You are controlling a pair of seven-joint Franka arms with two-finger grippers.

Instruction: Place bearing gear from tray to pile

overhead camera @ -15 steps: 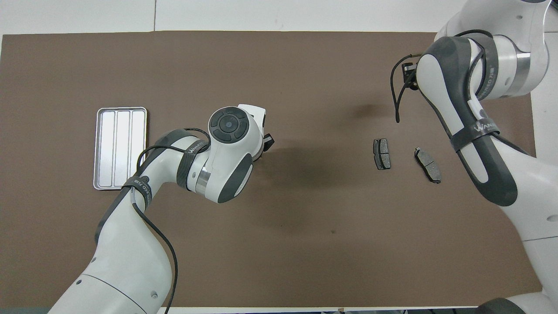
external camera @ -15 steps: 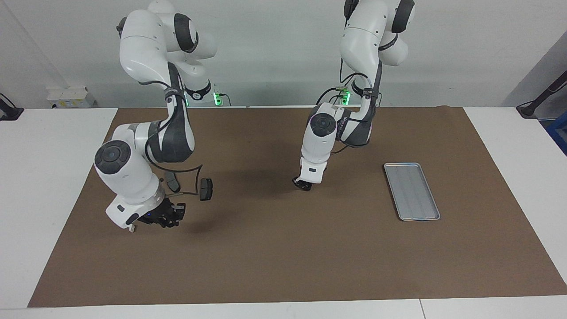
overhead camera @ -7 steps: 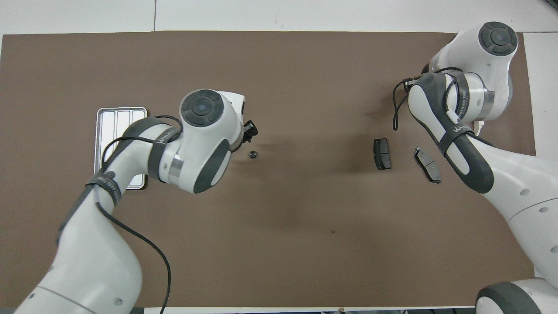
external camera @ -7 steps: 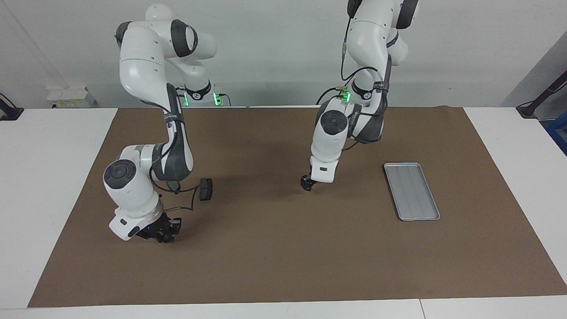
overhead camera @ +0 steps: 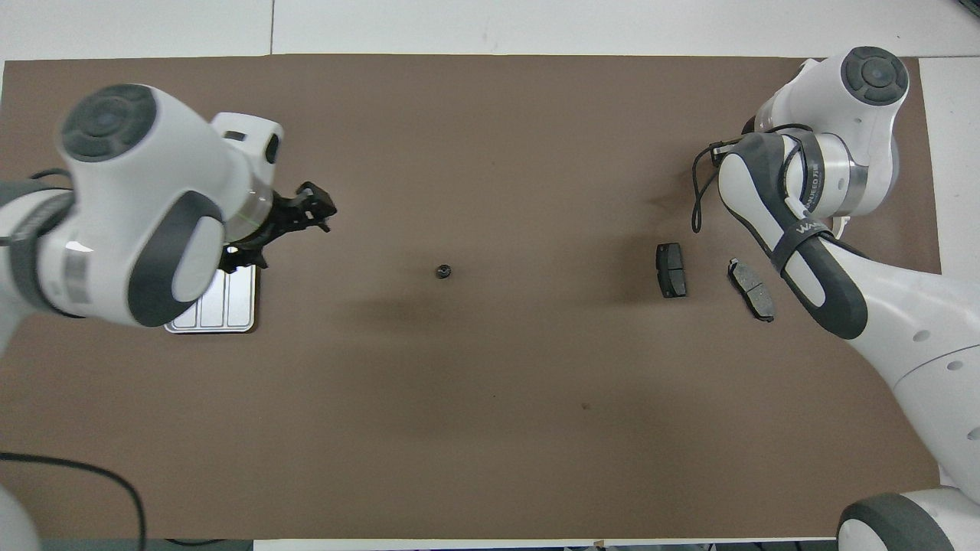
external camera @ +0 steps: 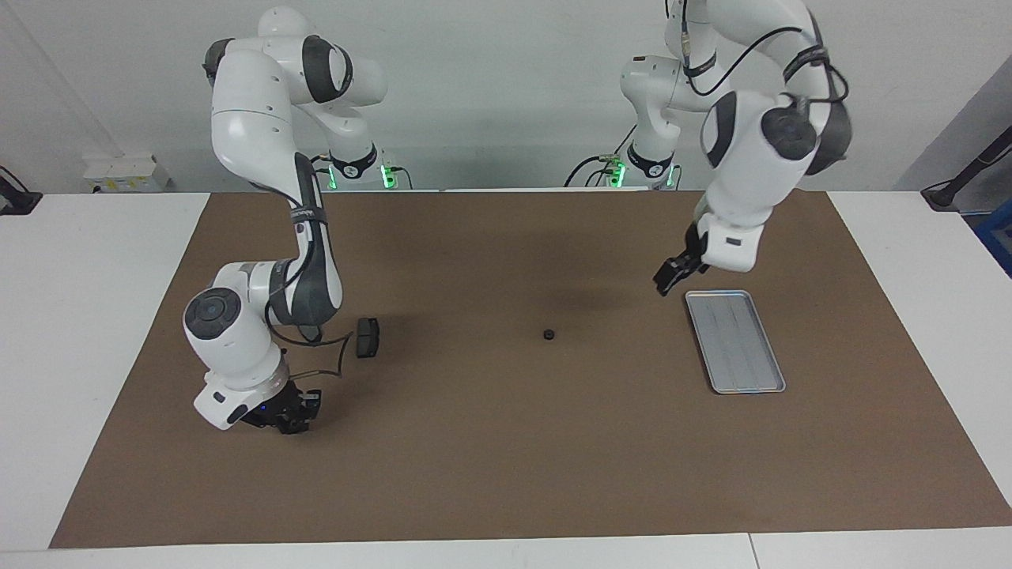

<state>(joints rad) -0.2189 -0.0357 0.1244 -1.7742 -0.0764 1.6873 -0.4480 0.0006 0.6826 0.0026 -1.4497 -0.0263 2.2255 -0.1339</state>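
Note:
The bearing gear (external camera: 547, 334), a small dark ring, lies alone on the brown mat mid-table; it also shows in the overhead view (overhead camera: 442, 271). The silver grooved tray (external camera: 735, 340) lies toward the left arm's end, and my left arm covers most of it in the overhead view (overhead camera: 230, 302). My left gripper (external camera: 668, 280) is open, empty and raised over the mat beside the tray, as the overhead view (overhead camera: 314, 210) also shows. Two dark brake pads (overhead camera: 671, 269) (overhead camera: 751, 288) lie toward the right arm's end. My right gripper (external camera: 288, 415) is low over the mat near them. The white bracket is hidden.
The brown mat (external camera: 506, 474) covers most of the white table. In the facing view only one brake pad (external camera: 367, 337) shows; my right arm hides the other. A black cable loops from the right arm just above that pad.
My left gripper has let go of the bearing gear mid-table, risen and swung back toward the tray. The gear now lies bare on the mat. My right gripper has dropped lower.

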